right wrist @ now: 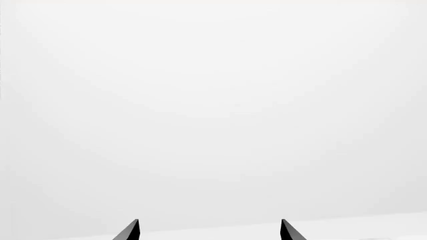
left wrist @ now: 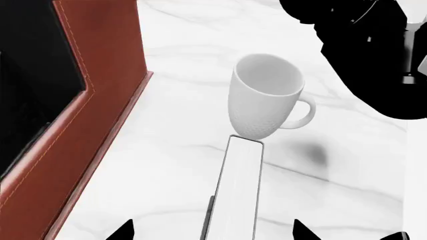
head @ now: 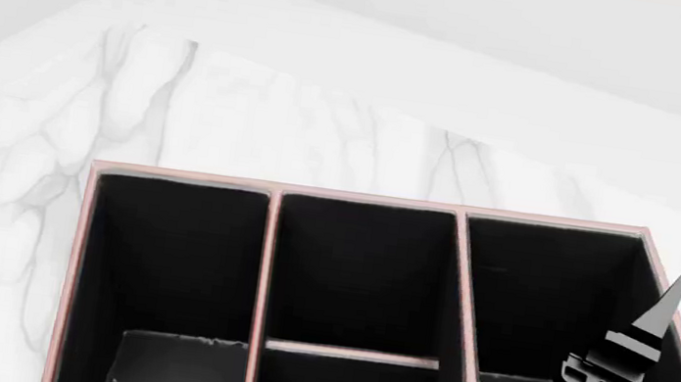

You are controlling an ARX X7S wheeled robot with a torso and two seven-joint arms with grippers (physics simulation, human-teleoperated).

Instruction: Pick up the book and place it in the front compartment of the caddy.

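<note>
**Book stood on edge between the spread left fingers, not yet gripped**

While the caddy (left wrist: 80, 115) is seen at one side of the left wrist view, its reddish-brown wall standing on the marble bench (left wrist: 180, 165), the book (left wrist: 235, 192) is seen beside it, well apart from that wall. The book is stood with its white page edges toward the camera, a thin dark line of cover showing along one side, and its far end appears to touch or sit just before the white mug (left wrist: 267, 97). The left gripper (left wrist: 213, 231) is held spread, one fingertip on either side of the book with clear bench between; it is judged to be lined up this way so that the thin block can be pinched across its covers.

From the head view, the caddy is looked down into, and the front compartment (head: 362, 283) is seen black-lined and holding nothing, bounded by the pinkish cross divider (head: 353, 354). The book is not shown in this view.

Further right, the right gripper (right wrist: 210, 230) is held spread and holding nothing, pointed at blank background, presumably kept out of the way; one of its fingers (head: 656, 317) is raised beside the caddy's right section.
</note>
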